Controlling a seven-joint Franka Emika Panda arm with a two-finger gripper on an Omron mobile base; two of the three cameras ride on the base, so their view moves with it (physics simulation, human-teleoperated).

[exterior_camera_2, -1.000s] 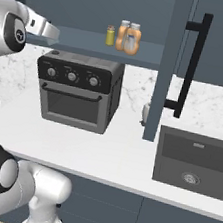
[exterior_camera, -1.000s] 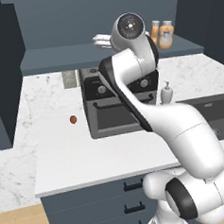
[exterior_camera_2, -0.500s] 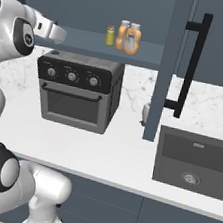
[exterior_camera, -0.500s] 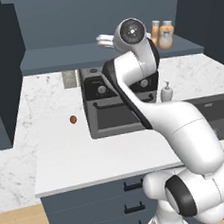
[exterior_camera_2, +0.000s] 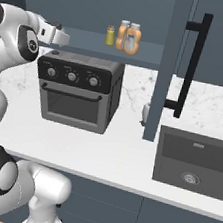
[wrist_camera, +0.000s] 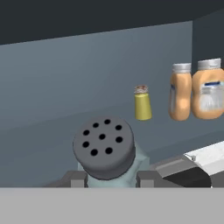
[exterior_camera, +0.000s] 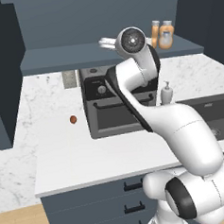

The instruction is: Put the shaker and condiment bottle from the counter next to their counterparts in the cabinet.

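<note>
We hold the shaker (wrist_camera: 108, 156) in the jaws, which are closed on its pale body just under the dark cap with holes. It hangs in front of the cabinet (exterior_camera: 58, 58) shelf, well apart from the yellow shaker (wrist_camera: 142, 103), with two orange bottles (wrist_camera: 195, 89) beyond that one. It looks small, light and stiff, and we judge its smooth sides slippery, so the high grip on the body seems right. We would keep it upright, since a tilt could spill through the holes.
</note>
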